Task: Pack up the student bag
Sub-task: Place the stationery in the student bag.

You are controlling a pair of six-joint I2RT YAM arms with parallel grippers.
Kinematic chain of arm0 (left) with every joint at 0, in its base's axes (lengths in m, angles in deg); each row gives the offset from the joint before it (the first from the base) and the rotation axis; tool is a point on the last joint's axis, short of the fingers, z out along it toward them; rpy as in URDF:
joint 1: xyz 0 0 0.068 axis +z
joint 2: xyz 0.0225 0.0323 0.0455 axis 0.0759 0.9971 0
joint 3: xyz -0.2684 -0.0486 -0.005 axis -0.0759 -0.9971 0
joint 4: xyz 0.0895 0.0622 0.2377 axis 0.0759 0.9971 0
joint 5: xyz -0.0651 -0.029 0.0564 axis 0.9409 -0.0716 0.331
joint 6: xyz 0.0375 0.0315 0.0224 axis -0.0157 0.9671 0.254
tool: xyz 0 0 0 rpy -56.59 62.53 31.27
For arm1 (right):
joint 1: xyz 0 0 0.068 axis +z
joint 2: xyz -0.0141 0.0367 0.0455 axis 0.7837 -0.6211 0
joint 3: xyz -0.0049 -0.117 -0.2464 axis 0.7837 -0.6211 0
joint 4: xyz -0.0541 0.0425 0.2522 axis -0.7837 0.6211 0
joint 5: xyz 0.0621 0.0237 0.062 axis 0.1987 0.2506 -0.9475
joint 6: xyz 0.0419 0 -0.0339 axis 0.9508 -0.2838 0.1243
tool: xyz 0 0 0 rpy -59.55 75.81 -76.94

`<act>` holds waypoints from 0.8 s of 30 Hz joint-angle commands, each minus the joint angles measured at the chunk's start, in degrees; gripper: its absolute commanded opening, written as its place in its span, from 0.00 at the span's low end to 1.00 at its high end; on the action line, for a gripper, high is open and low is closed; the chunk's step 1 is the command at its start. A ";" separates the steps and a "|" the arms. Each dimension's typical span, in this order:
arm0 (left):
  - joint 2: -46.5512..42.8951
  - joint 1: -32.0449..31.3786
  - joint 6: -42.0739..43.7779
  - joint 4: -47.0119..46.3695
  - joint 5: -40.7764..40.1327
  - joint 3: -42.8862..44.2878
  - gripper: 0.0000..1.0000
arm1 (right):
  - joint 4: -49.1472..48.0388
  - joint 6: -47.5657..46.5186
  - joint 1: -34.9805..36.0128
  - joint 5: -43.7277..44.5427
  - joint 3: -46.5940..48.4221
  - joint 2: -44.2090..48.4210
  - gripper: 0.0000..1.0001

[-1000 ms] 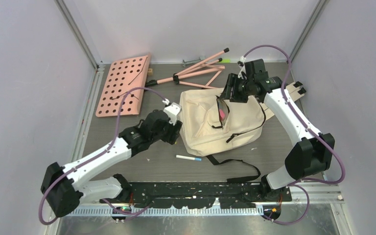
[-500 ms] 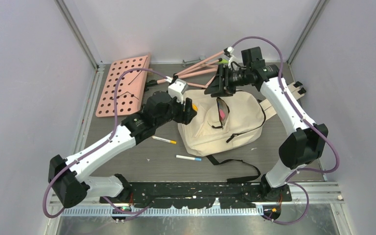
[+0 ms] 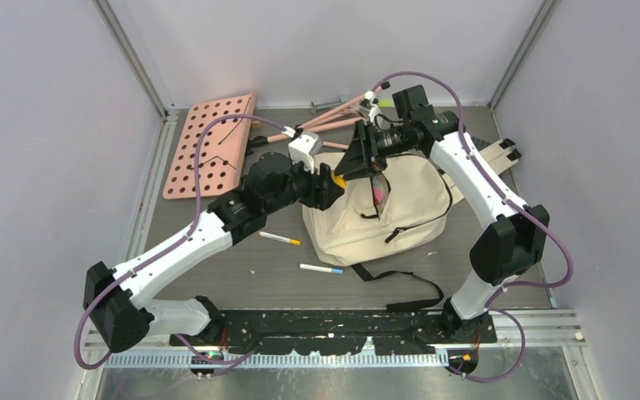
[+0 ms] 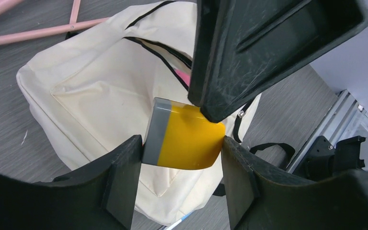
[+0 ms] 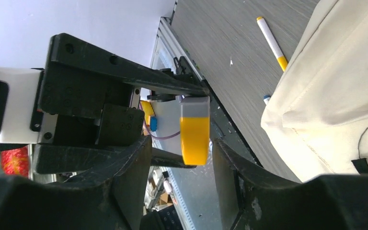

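Lying flat right of centre on the grey counter (image 3: 217, 279): the cream bag (image 3: 408, 204), front pocket unzipped, something pink showing inside, a black strap (image 3: 400, 290) trailing toward the near edge. Above the bag's far left corner, clear of the counter, clamped between the fingers of the left end effector (image 3: 333, 183): a yellow block (image 5: 194, 132) with a grey end. Facing it from the far right, the right end effector (image 3: 355, 163), released, fingers spread on either side of that same block, a gap visible on one side, no grip. Left of the bag on the counter, an orange-tipped pen (image 3: 280, 238) and, nearer, a blue-tipped pen (image 3: 321, 269). At the far left, a pink board (image 3: 208, 143) full of round holes; just right of it, along the far edge, a pink folding stand (image 3: 333, 123).
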 commanded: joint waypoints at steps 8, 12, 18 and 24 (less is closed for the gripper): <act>-0.40 -0.28 -0.82 -5.31 0.33 3.90 0.34 | 4.15 -3.87 1.85 -4.55 3.16 -3.68 0.44; -0.37 -0.30 -1.59 -5.17 0.14 3.22 0.35 | 3.97 -3.80 1.87 -3.54 3.19 -3.29 0.18; 1.40 -0.28 -2.57 -2.21 -1.89 4.82 0.66 | 3.18 -2.44 1.09 4.43 3.04 -2.00 0.01; 7.15 -0.28 -5.41 2.19 -2.36 6.17 0.80 | 0.05 4.03 -3.45 21.87 -1.19 0.70 0.01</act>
